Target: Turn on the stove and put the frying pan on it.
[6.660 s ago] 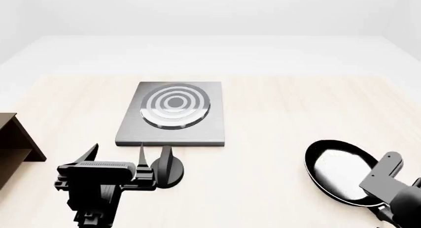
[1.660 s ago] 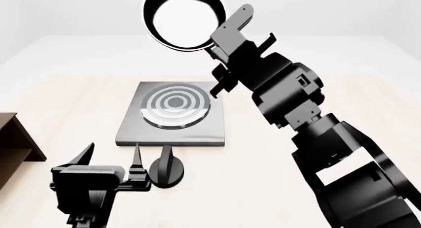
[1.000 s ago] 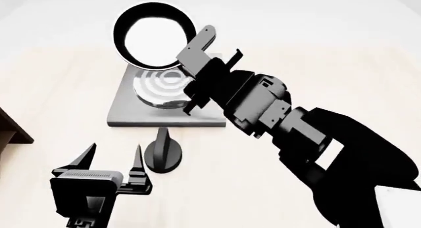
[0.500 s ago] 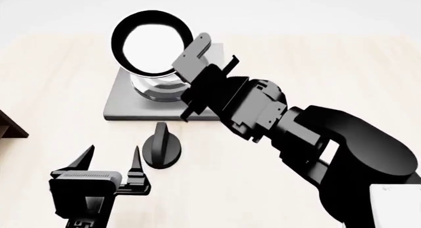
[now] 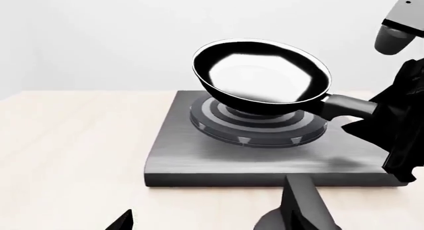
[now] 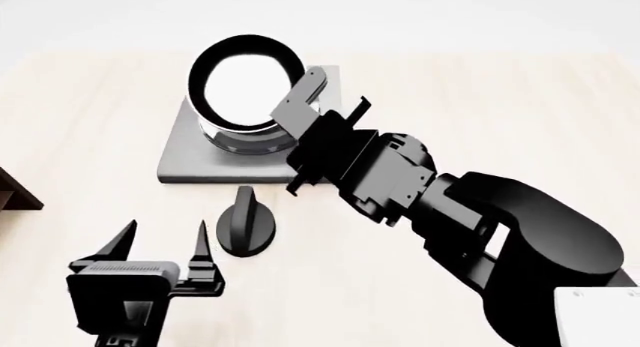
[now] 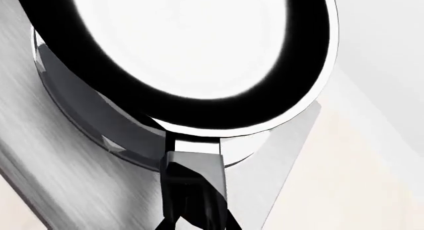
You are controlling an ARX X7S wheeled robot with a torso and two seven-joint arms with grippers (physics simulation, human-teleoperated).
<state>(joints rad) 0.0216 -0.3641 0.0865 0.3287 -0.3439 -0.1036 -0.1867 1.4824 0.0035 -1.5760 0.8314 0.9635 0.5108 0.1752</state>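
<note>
The frying pan (image 6: 243, 79), black with a pale glossy inside, hangs tilted low over the round burner (image 6: 238, 141) of the grey stove plate (image 6: 180, 163). I cannot tell whether it touches the burner. My right gripper (image 6: 318, 121) is shut on the pan's long handle (image 7: 192, 188). The pan (image 5: 261, 75) and plate (image 5: 192, 163) also show in the left wrist view. The black knob (image 6: 245, 227) stands on the table in front of the plate. My left gripper (image 6: 163, 238) is open and empty, just left of and nearer than the knob.
A corner of the brown wooden shelf (image 6: 15, 193) shows at the left edge. My right arm (image 6: 480, 219) reaches across the table from the lower right. The table (image 6: 520, 115) is light wood.
My right arm has brought the pan down from high up and lowered it over the burner. The head view has tilted down. My left gripper has drawn back from the knob.
</note>
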